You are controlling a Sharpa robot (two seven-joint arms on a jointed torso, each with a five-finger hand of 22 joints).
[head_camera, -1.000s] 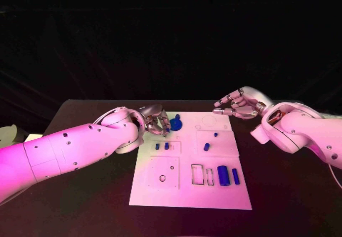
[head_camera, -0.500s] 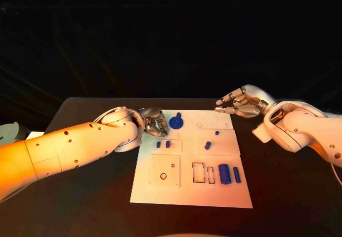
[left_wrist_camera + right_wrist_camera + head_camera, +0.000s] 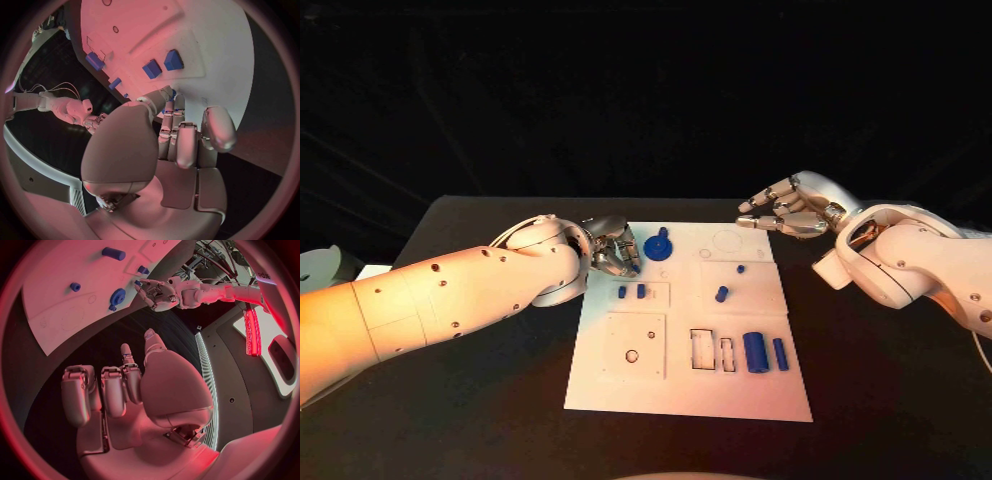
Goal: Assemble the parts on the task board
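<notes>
White task board (image 3: pixel 733 385) at centre of the head view, on the black table (image 3: pixel 459 400). Left hand (image 3: pixel 609 246) at the board's upper-left edge, fingers curled together, a small blue part held at the fingertips; beside it lies a round blue part with a stem (image 3: pixel 658 246). Right hand (image 3: pixel 788 211) above the board's upper-right corner, off the board, fingers curled inward around nothing. Two small blue parts (image 3: pixel 630 292) sit left of centre, one peg (image 3: pixel 721 294) at centre, and two blue cylinders (image 3: pixel 764 352) at lower right beside rectangular cut-outs (image 3: pixel 711 351).
</notes>
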